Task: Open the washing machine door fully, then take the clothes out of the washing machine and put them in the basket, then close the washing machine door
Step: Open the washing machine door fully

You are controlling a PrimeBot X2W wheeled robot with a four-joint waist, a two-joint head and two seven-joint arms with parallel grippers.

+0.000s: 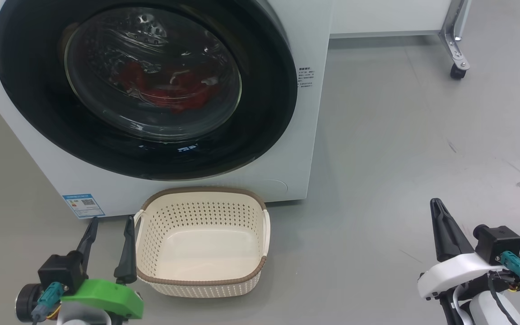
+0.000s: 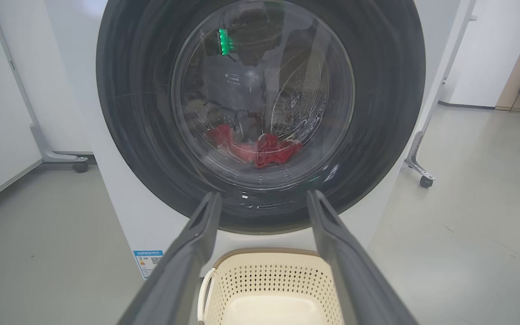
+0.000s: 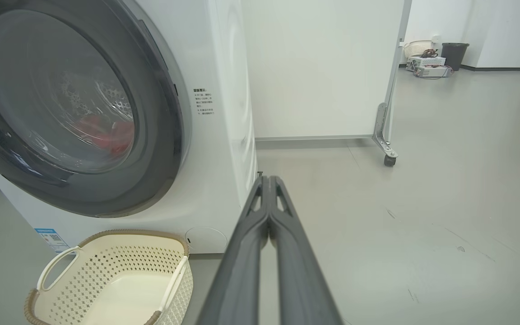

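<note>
in the head view the washing machine (image 1: 314,135) stood with the washing machine door (image 1: 39,90) closed flat against its front. the clothes (image 1: 169,90) lay red behind the glass, low in the drum. the basket (image 1: 201,190) sat on the grey floor (image 1: 400,158) just in front of the machine, below the door. the left gripper (image 1: 111,221) hung just beside the basket's left side, fingers spread wide, holding nothing. the right gripper (image 1: 436,205) was well apart to the right, fingers pressed together on nothing.

in the left wrist view the spread fingers framed the door's lower edge and the basket's far rim, touching neither.

in the right wrist view the closed fingers pointed towards the floor near the machine's right front corner, with the basket at lower left.
</note>
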